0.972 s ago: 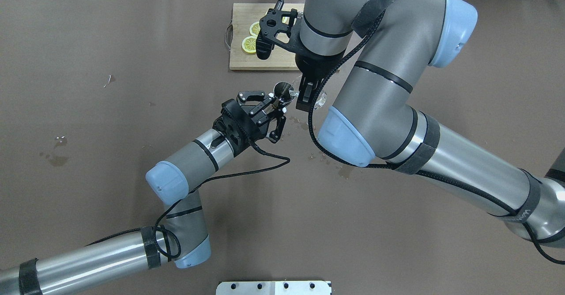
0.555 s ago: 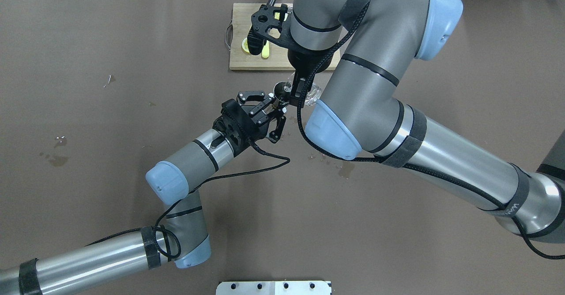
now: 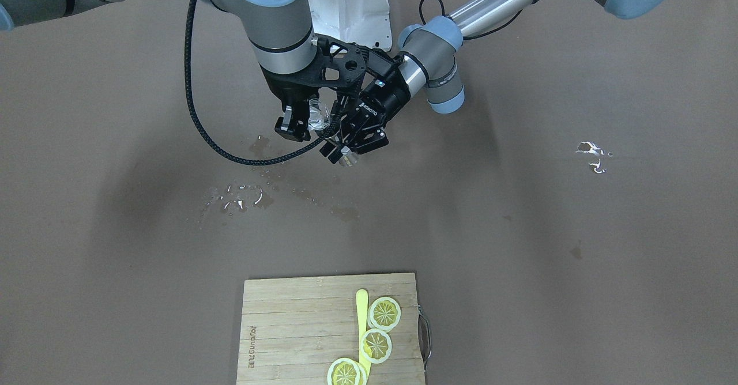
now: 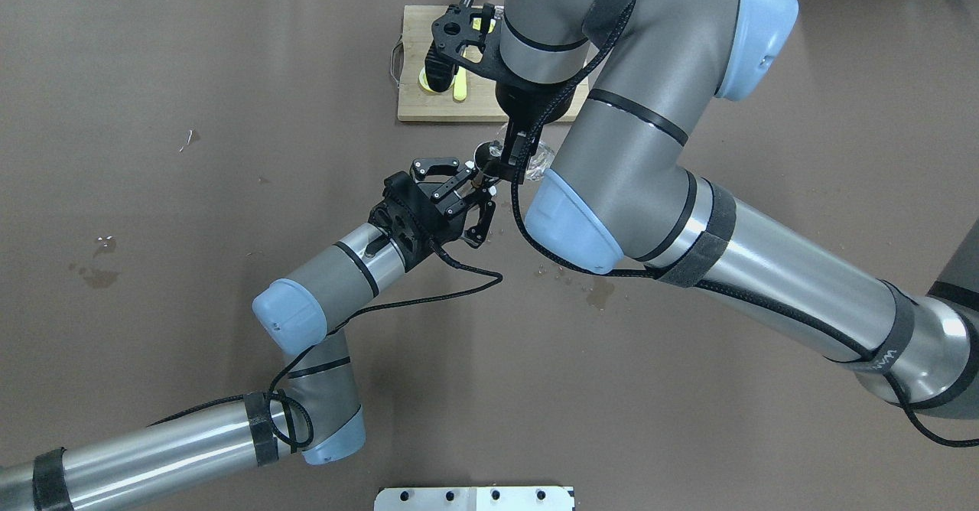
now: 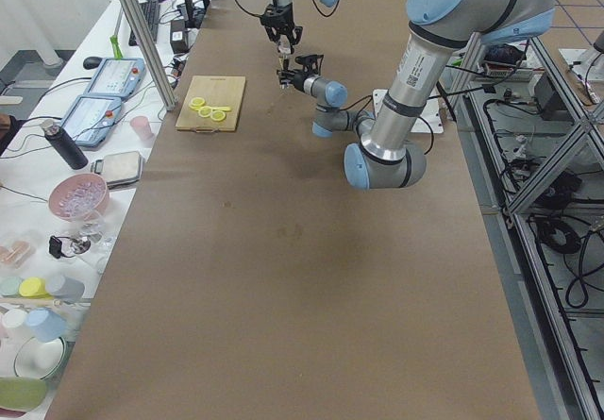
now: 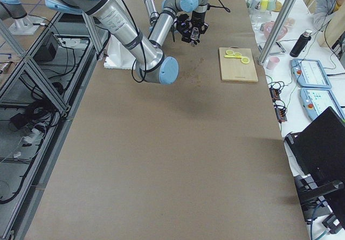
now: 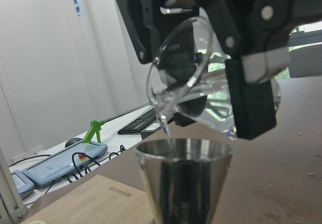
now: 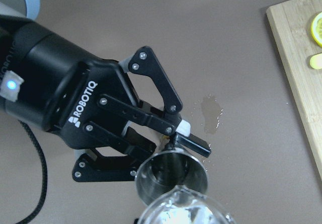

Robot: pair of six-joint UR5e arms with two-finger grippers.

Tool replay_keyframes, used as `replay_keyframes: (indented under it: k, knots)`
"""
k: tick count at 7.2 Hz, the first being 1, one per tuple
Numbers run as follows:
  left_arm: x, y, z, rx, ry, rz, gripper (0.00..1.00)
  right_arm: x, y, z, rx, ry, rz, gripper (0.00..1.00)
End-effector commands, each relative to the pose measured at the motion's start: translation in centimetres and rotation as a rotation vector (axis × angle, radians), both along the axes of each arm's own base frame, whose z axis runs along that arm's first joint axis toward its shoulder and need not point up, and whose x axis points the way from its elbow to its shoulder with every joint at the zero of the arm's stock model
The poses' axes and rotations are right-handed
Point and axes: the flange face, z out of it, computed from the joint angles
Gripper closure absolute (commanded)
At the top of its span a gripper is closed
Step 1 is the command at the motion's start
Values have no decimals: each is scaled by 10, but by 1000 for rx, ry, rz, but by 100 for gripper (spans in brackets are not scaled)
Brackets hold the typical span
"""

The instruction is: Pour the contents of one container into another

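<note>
My left gripper [image 4: 476, 182] [image 8: 168, 158] is shut on the steel jigger [image 4: 483, 155] [image 8: 171, 176] [image 7: 183, 183] and holds it upright above the table. My right gripper [image 4: 516, 159] [image 3: 314, 121] is shut on the clear glass tumbler [image 7: 186, 78] [image 3: 317, 117] [image 4: 538, 157]. The tumbler is tilted, its rim right over the jigger's mouth. In the left wrist view a thin stream of clear liquid runs from the rim into the jigger. One black finger [image 7: 251, 98] of the right gripper covers part of the glass.
A wooden cutting board [image 3: 288, 327] [image 4: 413, 105] with lemon slices [image 3: 383, 313] lies on the operators' side of the grippers. Spilled drops [image 3: 242, 197] wet the brown table below the grippers, with another wet patch [image 3: 591, 151] farther off. A white mount plate [image 4: 474, 498] sits at the robot's edge.
The right arm has swung left and turned its wrist, bringing the tumbler closer over the jigger and tilting it further. The left arm and the jigger have stayed still.
</note>
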Motion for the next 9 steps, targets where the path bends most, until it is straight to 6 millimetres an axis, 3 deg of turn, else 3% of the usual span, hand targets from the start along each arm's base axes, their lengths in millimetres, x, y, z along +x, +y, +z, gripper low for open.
replay_keyframes:
  k: [1,5,9]
  knots:
    - [0,0,0,0,-1,-2,100,20,0,-7,15,-34,12,100]
    - [0,0,0,0,-1,-2,100,75,36,11,88,-100,26,100]
    - [-1,-1,0,0,-1,-3,100,157,35,46,189,-220,98,100]
